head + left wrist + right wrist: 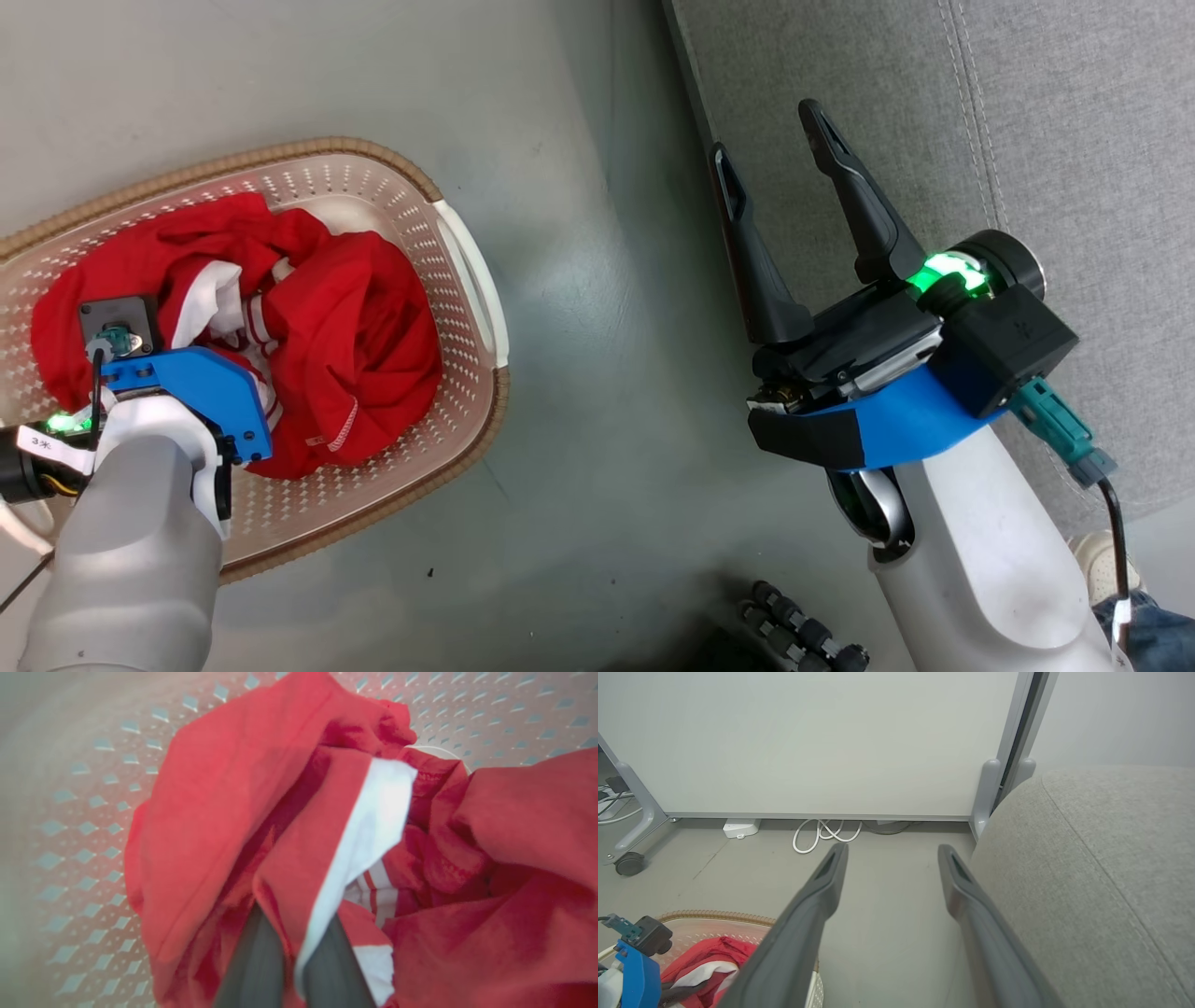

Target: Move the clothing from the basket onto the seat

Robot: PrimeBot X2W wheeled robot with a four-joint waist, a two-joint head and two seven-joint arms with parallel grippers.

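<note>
Where clothing (224, 788) swallows the left gripper (294, 933), fingertips hidden, fold pinched between fingers (254, 961)

Showing soft matt cloth in the clothing (373, 317), smooth perforated plastic in the basket (373, 182), perhaps a moulded weave on its rim (327, 145), coarse woven fabric on the seat (1074, 112).

Overhead head view; basket (373, 182) in all 3
</note>
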